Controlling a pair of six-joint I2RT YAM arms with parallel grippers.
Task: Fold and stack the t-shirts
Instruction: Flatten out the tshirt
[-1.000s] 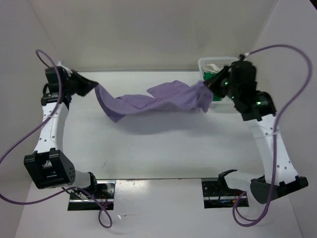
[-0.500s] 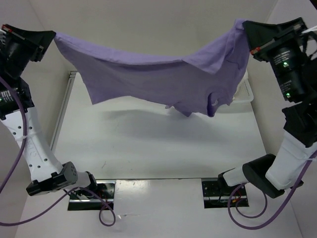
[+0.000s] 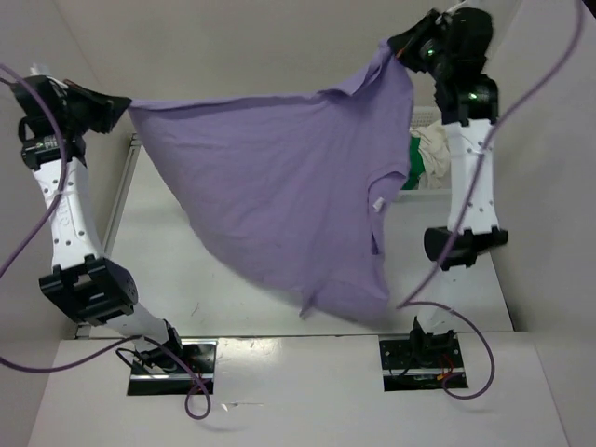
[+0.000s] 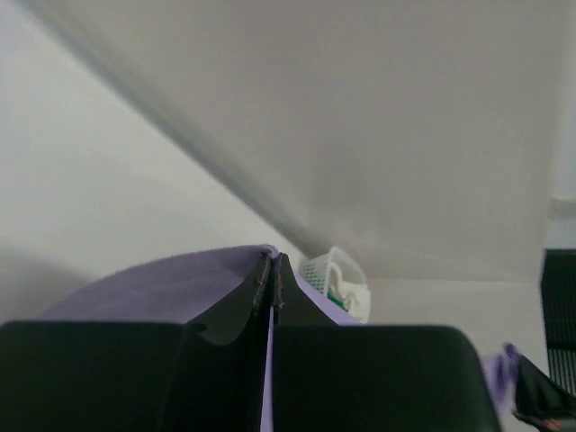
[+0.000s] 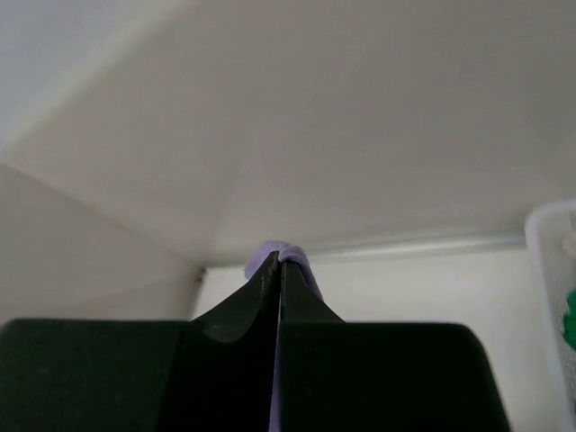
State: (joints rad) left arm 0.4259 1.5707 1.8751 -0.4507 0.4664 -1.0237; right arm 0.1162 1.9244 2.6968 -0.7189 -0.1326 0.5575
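Note:
The pale lavender-purple t-shirt [image 3: 279, 196] hangs spread wide in the air above the table, its lower corner drooping toward the near edge. My left gripper [image 3: 126, 109] is shut on its left upper corner, with purple cloth [image 4: 171, 283] pinched between the fingers. High at the right, my right gripper [image 3: 399, 47] is shut on the other upper corner, where a purple fold [image 5: 279, 255] shows at the fingertips. The green t-shirt [image 3: 419, 156] and the creamy white t-shirt [image 3: 436, 144] lie bunched in the basket.
A white mesh basket [image 3: 430, 186] stands at the back right of the table, also in the left wrist view as the basket [image 4: 337, 279] and at the right edge of the right wrist view as the basket [image 5: 549, 270]. White walls enclose the table [image 3: 177, 270].
Both arms have lifted the purple shirt from a sagging bundle near the table to a high, spread hang. The right arm swung up and back; the basket's contents now show.

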